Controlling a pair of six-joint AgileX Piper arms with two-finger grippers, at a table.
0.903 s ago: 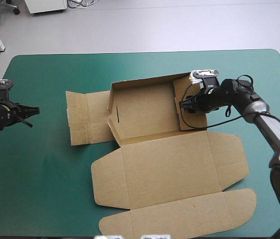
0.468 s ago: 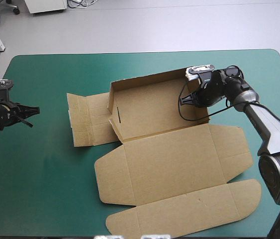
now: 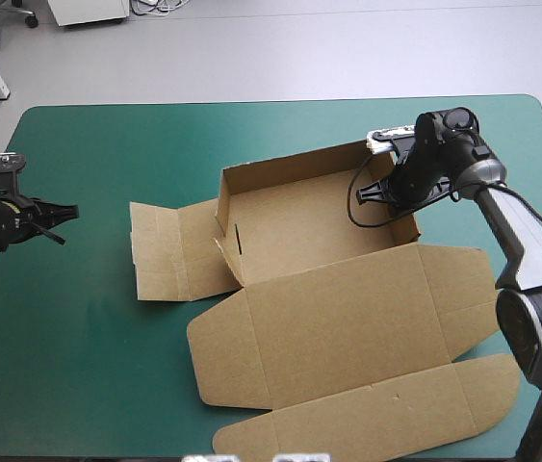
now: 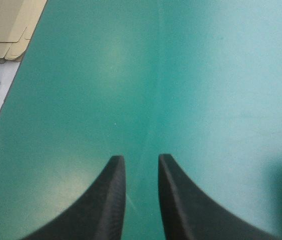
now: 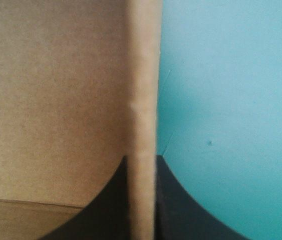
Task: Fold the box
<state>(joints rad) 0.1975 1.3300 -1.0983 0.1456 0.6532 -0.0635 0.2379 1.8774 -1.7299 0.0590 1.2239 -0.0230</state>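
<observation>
Right, status. The box [image 3: 295, 226] sits mid-table as an open tray. Its far wall [image 3: 290, 166] is up and only small corner tabs stand at the left end. The left end flap [image 3: 174, 250] lies flat on the teal-green cover [image 3: 107, 366] beyond it. The lid [image 3: 348, 318] is flat toward the near edge, and its tuck flap [image 3: 376, 414] is flat as well, just short of the table's near edge.

The right gripper [image 3: 393, 190] is at the tray's right end wall [image 3: 410, 226], near the far corner. On my right wrist view the black fingers [image 5: 173, 200] are all but closed on that wall's top edge [image 5: 143, 75]. One finger is inside the tray and one outside, with brown board on the inner side and bare cover [image 5: 231, 100] on the outer. The wall looks upright in the grip.

The left gripper [image 3: 56, 214] is well apart from the box, near the table's left edge. Its fingers [image 4: 108, 200] stand a narrow gap apart with nothing between them, only cover [image 4: 206, 75] ahead. Spare board [image 4: 8, 22] shows just off the table's left edge.
</observation>
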